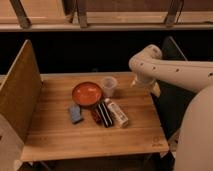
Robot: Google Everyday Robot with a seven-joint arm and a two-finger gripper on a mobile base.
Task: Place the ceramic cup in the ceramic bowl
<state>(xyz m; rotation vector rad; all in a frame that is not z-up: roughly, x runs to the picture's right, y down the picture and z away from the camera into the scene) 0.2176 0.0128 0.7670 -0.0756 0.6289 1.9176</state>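
Observation:
The ceramic cup [108, 86], small, pale and handleless, stands upright on the wooden table [60, 135], touching or just right of the ceramic bowl [86, 93]. The bowl is round, shallow and orange-red with a darker rim, and it holds nothing. My gripper [138, 81] is at the end of the white arm, above the table's back right part, a little to the right of the cup and apart from it.
A blue-grey sponge-like block [75, 113], a dark red item [95, 116], a black bar [105, 114] and a white oblong bottle [116, 112] lie in front of the bowl. A wooden side panel [20, 90] stands at the left. A dark side panel is behind the arm.

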